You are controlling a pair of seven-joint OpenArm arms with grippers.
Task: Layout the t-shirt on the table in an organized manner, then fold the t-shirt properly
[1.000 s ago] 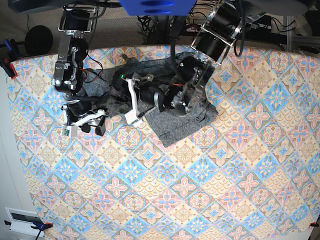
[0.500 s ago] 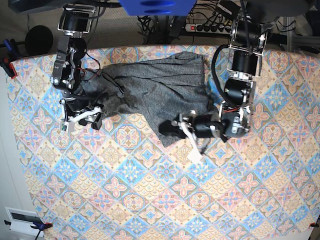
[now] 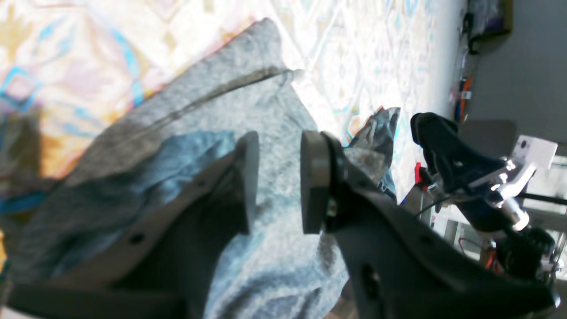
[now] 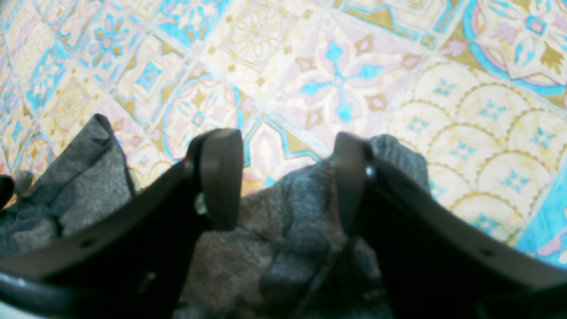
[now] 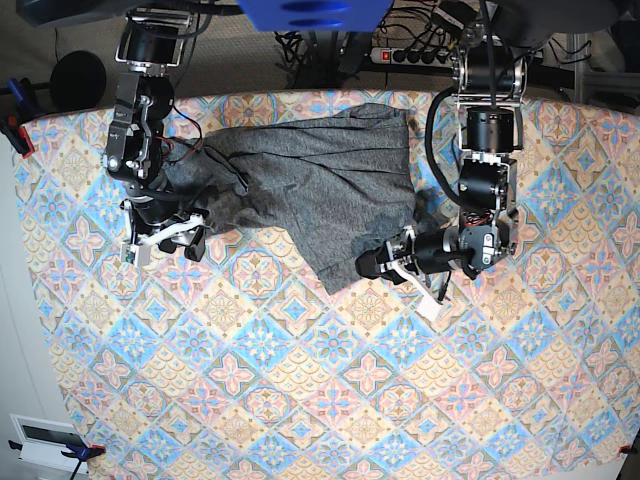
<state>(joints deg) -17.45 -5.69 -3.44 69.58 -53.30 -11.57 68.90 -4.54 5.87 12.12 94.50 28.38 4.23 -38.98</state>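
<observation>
Both arms' fingers stand apart over the plain, unlettered t-shirt [image 5: 310, 185], gripping nothing.

The shirt [image 5: 310, 190] covers the far middle of the table [image 5: 330, 400], reaching its far edge. An arm stands at each side of it: the right gripper [image 5: 165, 240] and the left gripper [image 5: 400, 265]. The table's whole near half lies open.

A power strip [image 5: 412, 55] and tangled cables [image 5: 300, 45] lie behind.
</observation>
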